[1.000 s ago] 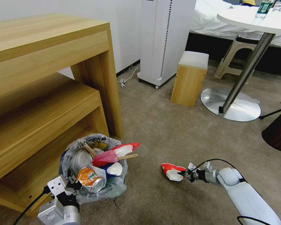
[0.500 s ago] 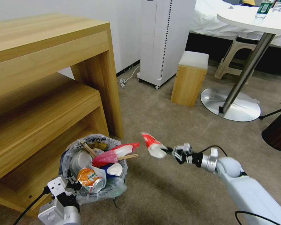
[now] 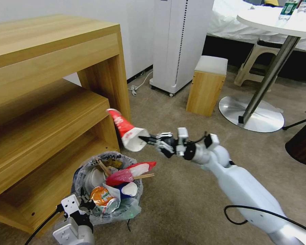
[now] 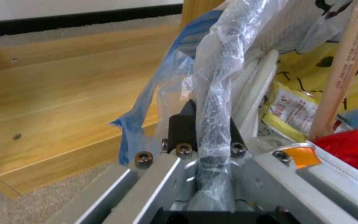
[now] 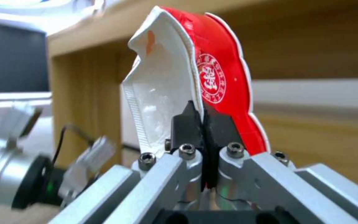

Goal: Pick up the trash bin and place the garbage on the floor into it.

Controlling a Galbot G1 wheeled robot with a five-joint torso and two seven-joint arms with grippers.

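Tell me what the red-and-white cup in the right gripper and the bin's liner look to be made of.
Crushed red-and-white cup: seemingly coated paper, since its white wall creases flat and shines faintly where the right gripper pinches it. Crinkly translucent liner of the small round blue trash bin: thin glossy plastic film, wrinkled and see-through, clamped at the rim by the left gripper.

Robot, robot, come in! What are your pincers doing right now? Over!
Right pincer shut on red-white paper cup, above trash bin. Left pincer clamps bin's rim. Path clear.

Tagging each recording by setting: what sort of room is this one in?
Probably a hotel room or bedroom. A bed with white sheets stands at the back beside a round white table, a stepped wooden desk lines the wall, and beige carpet covers the floor.
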